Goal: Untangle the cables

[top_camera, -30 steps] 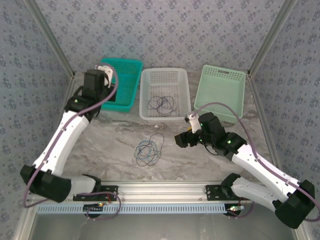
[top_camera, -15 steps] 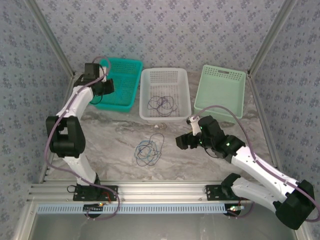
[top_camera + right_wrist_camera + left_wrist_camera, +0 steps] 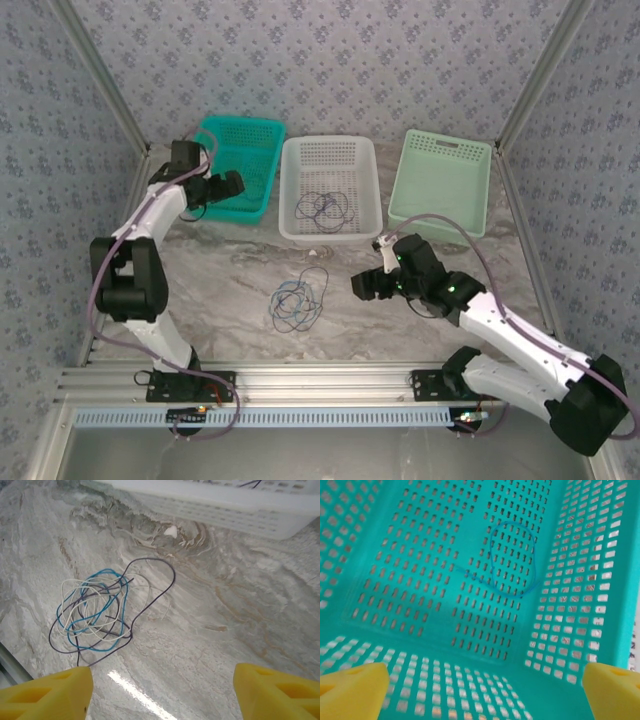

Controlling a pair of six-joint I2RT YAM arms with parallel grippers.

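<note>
Cables [image 3: 95, 611] lie tangled near gaping right hand [image 3: 160, 692]; left hand [image 3: 482, 690] gapes over teal basket [image 3: 580, 580].

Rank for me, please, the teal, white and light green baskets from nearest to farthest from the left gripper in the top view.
From the left gripper:
1. the teal basket, far left, under the gripper.
2. the white basket, in the middle.
3. the light green basket, far right.

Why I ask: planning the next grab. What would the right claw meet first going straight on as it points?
The right claw would probably meet the marble table just beside the cable tangle; the tangle's dark loop lies close to that line, so I can't be sure.
</note>
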